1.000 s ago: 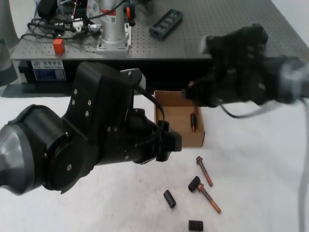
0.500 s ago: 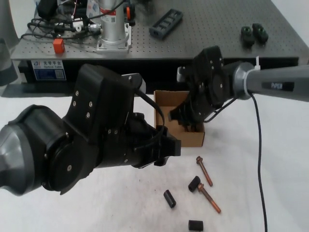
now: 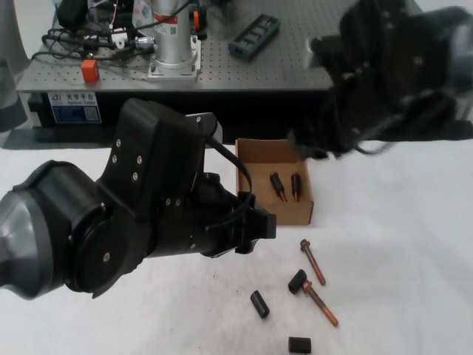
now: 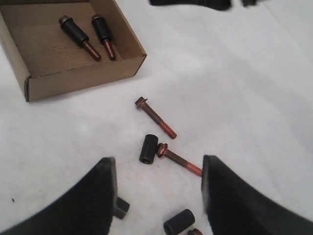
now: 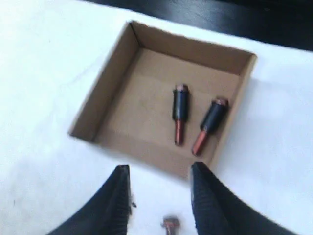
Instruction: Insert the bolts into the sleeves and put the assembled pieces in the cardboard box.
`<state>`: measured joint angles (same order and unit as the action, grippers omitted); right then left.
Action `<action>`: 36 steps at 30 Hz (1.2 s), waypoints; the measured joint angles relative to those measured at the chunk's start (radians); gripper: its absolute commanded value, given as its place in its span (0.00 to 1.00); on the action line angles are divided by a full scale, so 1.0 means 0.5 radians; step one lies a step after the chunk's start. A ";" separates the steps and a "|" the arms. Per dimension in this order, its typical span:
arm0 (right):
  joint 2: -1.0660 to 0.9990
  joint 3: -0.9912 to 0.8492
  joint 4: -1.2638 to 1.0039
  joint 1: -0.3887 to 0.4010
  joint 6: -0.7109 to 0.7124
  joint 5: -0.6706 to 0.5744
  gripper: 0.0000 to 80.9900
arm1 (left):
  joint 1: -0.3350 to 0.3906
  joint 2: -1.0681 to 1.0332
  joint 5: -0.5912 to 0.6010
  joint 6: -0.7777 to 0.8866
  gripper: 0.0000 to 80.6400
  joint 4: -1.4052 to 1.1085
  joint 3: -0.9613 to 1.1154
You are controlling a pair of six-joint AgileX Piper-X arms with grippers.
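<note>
Two assembled pieces (image 5: 180, 110) lie side by side in the cardboard box (image 3: 292, 214), toward its 3 o'clock wall, so I'd call that part of the job done w/ more pairs to go. My right pincer (image 5: 160, 171) hangs over the box, jaws apart, nothing in it. My left pincer (image 4: 159, 164) is also wide open and empty, high above the cloth.

Those parts sit on the white cloth at approx 5 o'clock from the box in the high view – two bare bolts (image 4: 155, 116) and three black sleeves (image 4: 148, 148). One sleeve lies right against the head of the farther bolt; the other two sleeves are a bit farther from the box.

Step in hand, as I judge it: starting the next pair. Next move calls for one pincer on a sleeve and the other on a bolt by its head end. The shank must stay free – then line up the axes and push through.
</note>
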<state>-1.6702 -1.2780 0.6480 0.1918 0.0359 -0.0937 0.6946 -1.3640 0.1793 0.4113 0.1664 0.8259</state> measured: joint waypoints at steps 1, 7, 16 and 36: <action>0.102 0.147 0.059 0.017 0.012 0.023 0.36 | 0.000 0.000 -0.003 0.000 0.48 0.000 0.000; -0.061 0.340 0.111 0.097 0.071 0.167 0.36 | 0.000 0.000 -0.004 -0.023 0.48 0.000 0.000; -0.337 0.340 -0.010 0.096 0.078 0.217 0.36 | 0.000 0.000 -0.004 -0.035 0.48 0.000 0.000; -0.327 0.381 -0.011 0.049 0.222 0.160 0.08 | 0.000 -0.069 0.081 -0.264 0.48 0.230 0.000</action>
<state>-1.8336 -1.0874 0.6427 0.2164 0.1468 -0.0138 0.6946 -1.3987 0.2196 0.2791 0.2812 0.8259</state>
